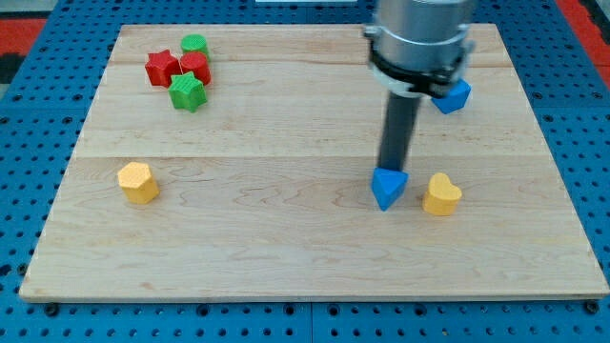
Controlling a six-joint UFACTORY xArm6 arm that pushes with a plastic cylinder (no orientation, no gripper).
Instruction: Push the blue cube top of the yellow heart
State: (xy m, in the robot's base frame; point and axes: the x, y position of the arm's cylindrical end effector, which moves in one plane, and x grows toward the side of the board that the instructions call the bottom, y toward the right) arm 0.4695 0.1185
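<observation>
The wooden board (286, 238) fills most of the view, lying on a blue pegboard (29, 114). The arm's grey housing (419, 38) comes down from the view's top, and its dark rod ends at my tip (392, 170), which has no claw to open or close and holds nothing; it sits touching or just above the top edge of a blue triangular block (388, 188). The blue cube (451, 96), the block to be moved, lies up near the housing, partly hidden behind it, well above the yellow heart (441, 194), which rests just to the right of the blue triangular block. A cluster of a red star (162, 67), a red block (196, 67), a green cylinder (194, 43) and a green star (188, 91) sits at the upper left, and a yellow hexagonal block (138, 182) lies at the left. The cube looks unengaged, so the approach seems still in hand; next, the tip should probably get above the cube and nudge it downward toward the heart.
</observation>
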